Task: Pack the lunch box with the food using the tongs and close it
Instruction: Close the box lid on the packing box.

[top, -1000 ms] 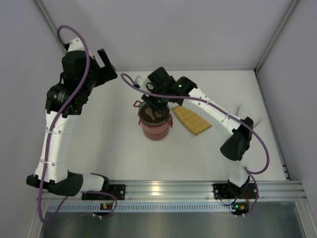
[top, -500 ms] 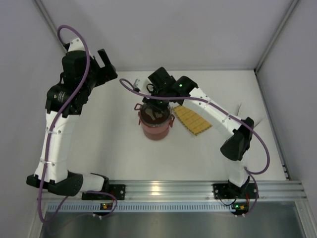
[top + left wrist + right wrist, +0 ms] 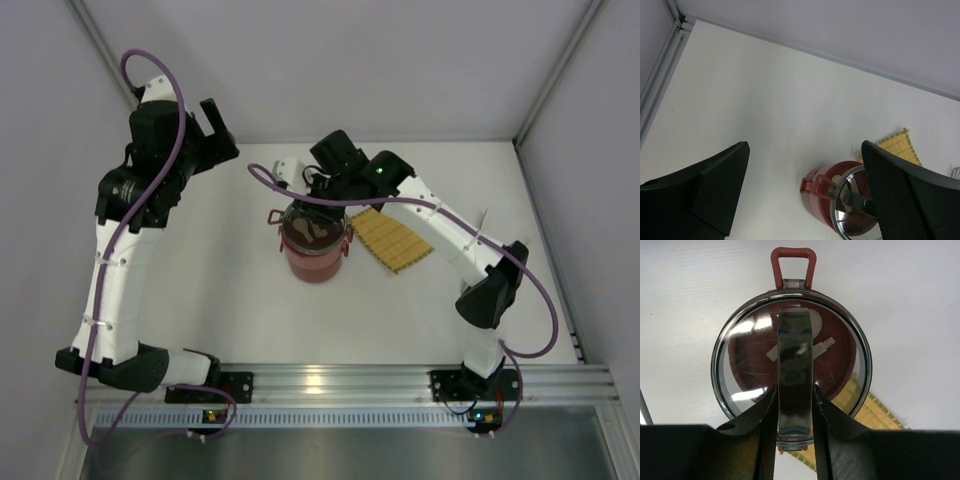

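Maroon and steel, the lunch box [image 3: 315, 262] stands upright on the tabletop [image 3: 230, 290], directly beneath the right claw [image 3: 794, 392]. We see that claw clamped on a dark shiny band [image 3: 794, 340] spanning the box's mouth. The band's long axis runs straight away from the wrist toward the red loop handle [image 3: 793, 265] on the opposite rim, so we judge any lift must go straight up. The left claw [image 3: 804, 150] hangs wide apart, holding nothing, well off to the box's left, which leaves the right arm nearer. The yellow mat [image 3: 395, 245] lies just beside the box; we cannot tell what is inside.
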Robot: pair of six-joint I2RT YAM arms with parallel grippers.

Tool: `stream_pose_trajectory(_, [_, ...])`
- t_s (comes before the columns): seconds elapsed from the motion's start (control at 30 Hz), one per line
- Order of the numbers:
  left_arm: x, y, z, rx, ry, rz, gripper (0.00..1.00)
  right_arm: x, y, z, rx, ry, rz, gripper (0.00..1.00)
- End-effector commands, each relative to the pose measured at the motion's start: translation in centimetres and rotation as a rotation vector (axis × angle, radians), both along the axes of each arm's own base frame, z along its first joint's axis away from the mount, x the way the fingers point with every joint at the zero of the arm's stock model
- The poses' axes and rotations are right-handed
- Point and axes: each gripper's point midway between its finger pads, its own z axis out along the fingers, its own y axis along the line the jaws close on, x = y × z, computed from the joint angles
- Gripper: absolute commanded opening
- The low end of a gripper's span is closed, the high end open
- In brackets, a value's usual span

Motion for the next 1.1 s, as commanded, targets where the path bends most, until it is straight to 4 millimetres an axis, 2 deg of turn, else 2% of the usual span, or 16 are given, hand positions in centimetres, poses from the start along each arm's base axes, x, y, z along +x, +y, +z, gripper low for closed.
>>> stream_pose_trajectory(0.0, [0.6, 0.2, 0.6, 0.011, -0.028, 0.004, 0.98, -0.7, -0.5, 2.6, 0.057, -0.051, 0.069, 0.01])
stream_pose_trajectory(0.27, [0.8, 0.2, 0.3, 0.017, -0.019, 0.005, 0.99, -0.4, -0.4, 2.1, 0.062, -0.054, 0.107, 0.0])
stream_pose_trajectory(0.67, [1.1, 0.4, -0.1, 0.03, -0.01, 0.017, 0.99, 1.1, -0.5, 1.2, 0.071, -0.078, 0.139, 0.0])
stream_pose_trajectory(1.07, [1.5, 0.4, -0.4, 0.039, 0.0, 0.026, 0.99, 1.1, 0.5, 0.7, 0.09, -0.08, 0.197, 0.0])
